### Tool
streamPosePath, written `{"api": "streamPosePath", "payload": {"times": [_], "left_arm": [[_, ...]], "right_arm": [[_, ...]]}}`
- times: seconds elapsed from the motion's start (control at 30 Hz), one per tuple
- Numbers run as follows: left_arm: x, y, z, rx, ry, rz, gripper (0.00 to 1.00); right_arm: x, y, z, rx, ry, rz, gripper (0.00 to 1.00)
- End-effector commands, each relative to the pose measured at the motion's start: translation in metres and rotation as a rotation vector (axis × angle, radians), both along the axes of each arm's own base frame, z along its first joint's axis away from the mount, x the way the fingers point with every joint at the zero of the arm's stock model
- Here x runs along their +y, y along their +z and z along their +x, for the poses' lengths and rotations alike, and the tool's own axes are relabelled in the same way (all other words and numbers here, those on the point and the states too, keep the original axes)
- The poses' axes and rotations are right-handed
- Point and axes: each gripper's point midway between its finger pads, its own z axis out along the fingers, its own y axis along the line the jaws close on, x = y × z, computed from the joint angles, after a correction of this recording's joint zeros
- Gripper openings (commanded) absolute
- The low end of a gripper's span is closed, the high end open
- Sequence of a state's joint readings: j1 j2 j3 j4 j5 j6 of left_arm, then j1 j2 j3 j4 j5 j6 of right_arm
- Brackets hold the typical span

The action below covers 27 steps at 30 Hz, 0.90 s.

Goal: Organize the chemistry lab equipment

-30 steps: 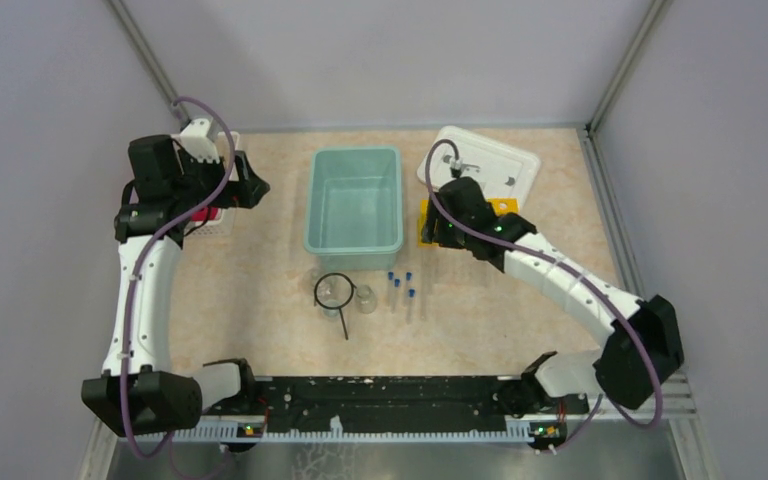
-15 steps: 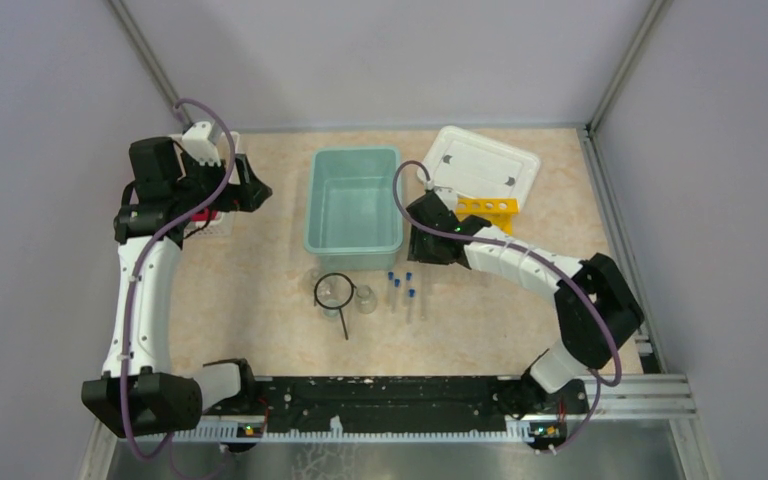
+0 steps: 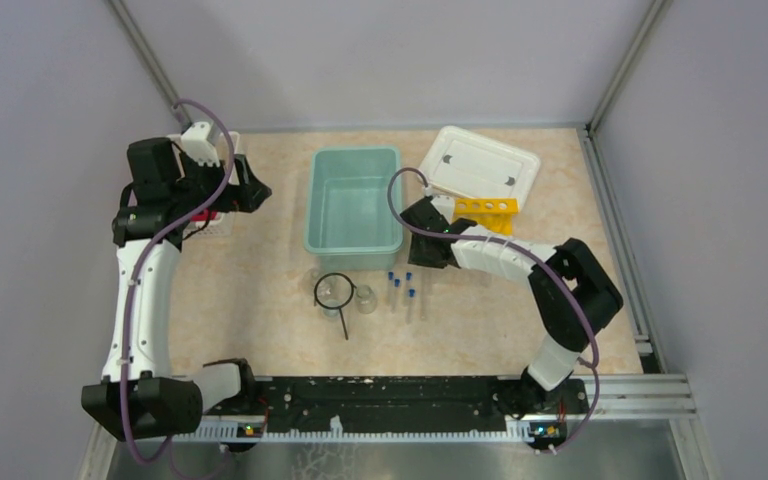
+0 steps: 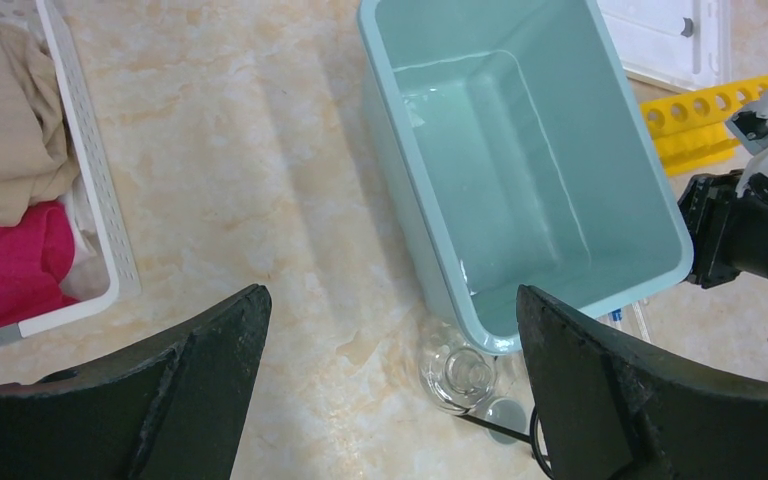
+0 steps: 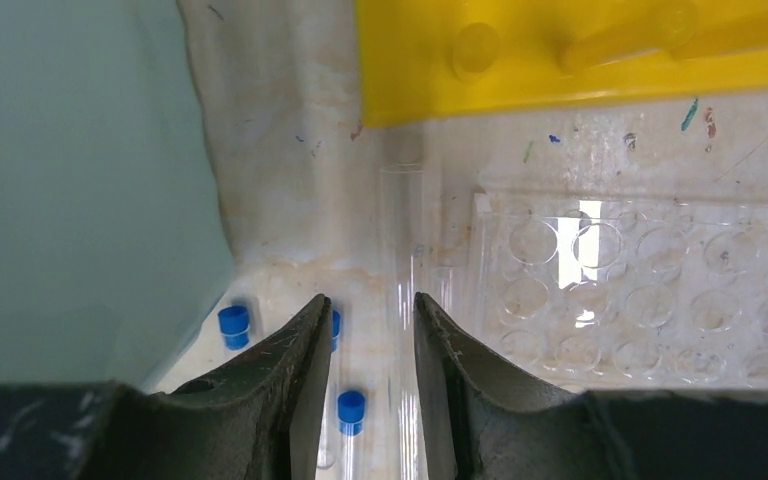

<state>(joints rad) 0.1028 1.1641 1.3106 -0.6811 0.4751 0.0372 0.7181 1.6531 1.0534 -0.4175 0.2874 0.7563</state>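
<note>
My white-and-black left arm (image 3: 140,300) rises from the table's near left corner and runs up the left edge, its wrist bent inward near the far left corner. Its black two-finger left gripper (image 4: 390,330) hangs high with the jaws spread wide. My right arm (image 3: 570,300) folds sharply at the elbow by the right edge, forearm reaching toward the table's middle. The right gripper (image 5: 368,300) sits low, fingers a narrow gap apart.

Robot lab test cell — plain lilac wall panels (image 3: 380,60), bare aluminium corner posts (image 3: 620,62), beige marble-pattern tabletop (image 3: 260,300), black slotted mounting rail (image 3: 390,392) — a staged bench.
</note>
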Motion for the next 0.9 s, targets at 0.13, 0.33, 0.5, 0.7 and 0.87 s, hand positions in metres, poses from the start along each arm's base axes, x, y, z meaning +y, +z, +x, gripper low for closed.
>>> {"api": "streamPosePath", "payload": {"times": [0.13, 0.33, 0.5, 0.7, 0.87], "left_arm": [[-0.006, 0.016, -0.005, -0.050, -0.032, -0.016, 0.99], [-0.006, 0.024, -0.001, -0.073, -0.029, -0.019, 0.99], [-0.006, 0.021, 0.000, -0.071, -0.033, -0.022, 0.99], [-0.004, 0.023, 0.003, -0.087, -0.017, -0.023, 0.99], [-0.009, 0.025, 0.001, -0.098, -0.044, -0.034, 0.99]], "right_arm": [[-0.008, -0.017, 0.004, -0.012, -0.047, -0.052, 0.35], [-0.006, -0.027, 0.004, 0.005, -0.041, -0.057, 0.35], [-0.003, -0.032, 0.006, 0.020, -0.033, -0.064, 0.34], [0.001, -0.041, 0.005, 0.043, -0.025, -0.059, 0.29], [0.004, -0.040, 0.005, 0.051, -0.025, -0.056, 0.17]]}}
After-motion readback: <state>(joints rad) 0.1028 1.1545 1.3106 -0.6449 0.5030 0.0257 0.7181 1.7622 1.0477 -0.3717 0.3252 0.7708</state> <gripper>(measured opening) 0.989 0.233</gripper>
